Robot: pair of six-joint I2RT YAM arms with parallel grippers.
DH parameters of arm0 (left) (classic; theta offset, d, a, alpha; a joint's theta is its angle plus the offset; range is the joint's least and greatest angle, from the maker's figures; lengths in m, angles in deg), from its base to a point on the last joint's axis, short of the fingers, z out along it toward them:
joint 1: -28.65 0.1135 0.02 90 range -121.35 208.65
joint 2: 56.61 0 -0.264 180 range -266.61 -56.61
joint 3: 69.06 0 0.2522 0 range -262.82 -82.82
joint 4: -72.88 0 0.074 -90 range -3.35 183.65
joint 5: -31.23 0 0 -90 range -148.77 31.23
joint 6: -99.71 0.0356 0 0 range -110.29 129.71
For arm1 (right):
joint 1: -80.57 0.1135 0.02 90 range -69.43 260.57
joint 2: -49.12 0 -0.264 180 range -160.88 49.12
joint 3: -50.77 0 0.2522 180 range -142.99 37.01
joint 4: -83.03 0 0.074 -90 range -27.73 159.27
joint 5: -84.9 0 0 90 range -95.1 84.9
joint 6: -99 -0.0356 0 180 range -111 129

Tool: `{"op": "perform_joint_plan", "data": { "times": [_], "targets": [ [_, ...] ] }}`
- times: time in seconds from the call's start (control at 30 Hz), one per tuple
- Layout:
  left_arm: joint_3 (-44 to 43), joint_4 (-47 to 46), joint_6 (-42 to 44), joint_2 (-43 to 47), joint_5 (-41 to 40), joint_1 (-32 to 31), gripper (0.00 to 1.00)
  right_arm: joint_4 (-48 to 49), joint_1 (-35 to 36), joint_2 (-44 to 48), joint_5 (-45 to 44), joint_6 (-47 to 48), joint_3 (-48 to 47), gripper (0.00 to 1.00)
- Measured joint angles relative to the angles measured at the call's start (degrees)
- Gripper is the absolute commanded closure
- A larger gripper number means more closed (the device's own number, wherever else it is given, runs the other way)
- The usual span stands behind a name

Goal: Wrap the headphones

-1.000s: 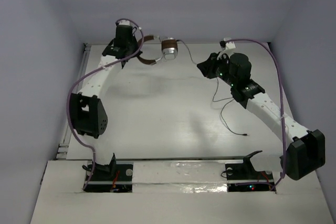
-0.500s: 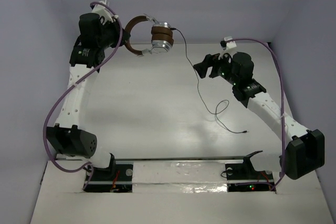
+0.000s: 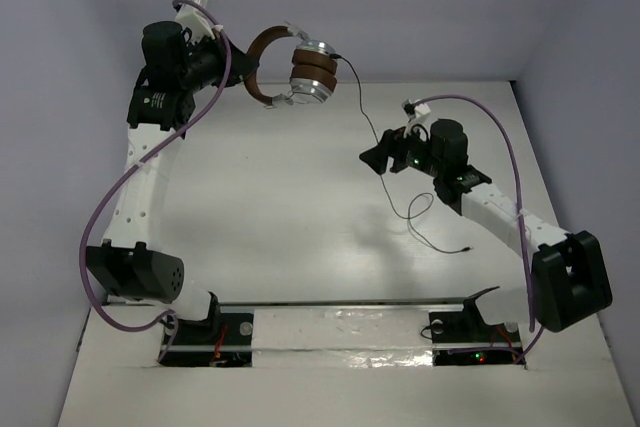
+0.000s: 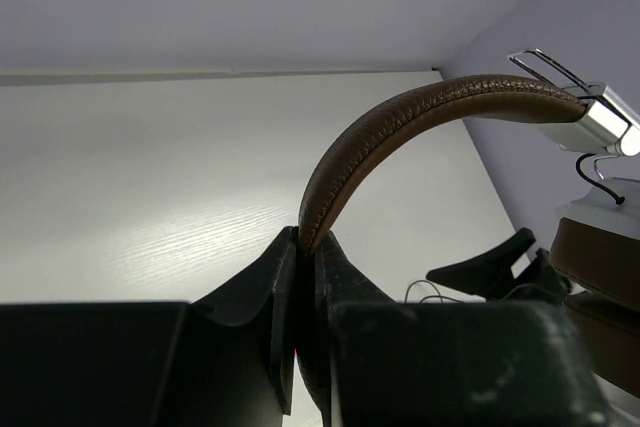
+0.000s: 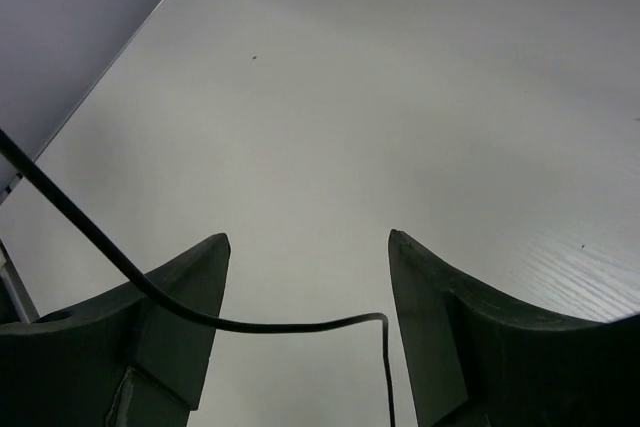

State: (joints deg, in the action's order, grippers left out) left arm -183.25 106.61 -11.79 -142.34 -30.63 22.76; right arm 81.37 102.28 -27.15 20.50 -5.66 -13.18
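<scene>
The headphones (image 3: 300, 72) hang in the air at the back left, with brown headband (image 4: 400, 122), brown pads and silver cups. My left gripper (image 3: 243, 75) is shut on the headband, which rises from between its fingers in the left wrist view (image 4: 308, 242). The thin black cable (image 3: 372, 137) drops from the cups past my right gripper (image 3: 376, 157) to the table, ending in a plug (image 3: 469, 250). My right gripper is open; in its wrist view the cable (image 5: 250, 325) crosses between its fingers (image 5: 190, 287), touching neither that I can tell.
Purple robot cables (image 3: 120, 187) loop along both arms. Grey walls (image 3: 60, 97) close in the white table (image 3: 290, 217) at the back and sides. The arm bases (image 3: 200, 332) stand at the near edge.
My left arm has lifted the headphones off the table to the back left, pulling the cable up. My right gripper has moved down to the hanging cable.
</scene>
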Motion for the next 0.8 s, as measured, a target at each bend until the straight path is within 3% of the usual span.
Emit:
{"op": "perform_joint_plan", "data": {
  "times": [0.3,0.57,0.7,0.8],
  "targets": [
    [-2.54,-1.07,-2.93,0.44,4.59,-0.02,1.00,6.40,0.00,-3.26,-1.09,-1.44,0.15,0.37],
    [-9.05,-2.54,-6.38,1.92,6.43,0.48,1.00,13.03,0.00,-4.17,-0.98,-5.42,7.41,0.38],
    [-11.34,-4.26,-8.31,1.92,7.78,2.80,1.00,15.98,0.00,-4.15,-1.01,-6.86,9.77,0.39],
    [-11.41,-5.70,-10.67,1.79,9.14,4.61,1.00,17.88,0.00,-5.11,-0.92,-7.58,10.51,0.44]
  ]
}}
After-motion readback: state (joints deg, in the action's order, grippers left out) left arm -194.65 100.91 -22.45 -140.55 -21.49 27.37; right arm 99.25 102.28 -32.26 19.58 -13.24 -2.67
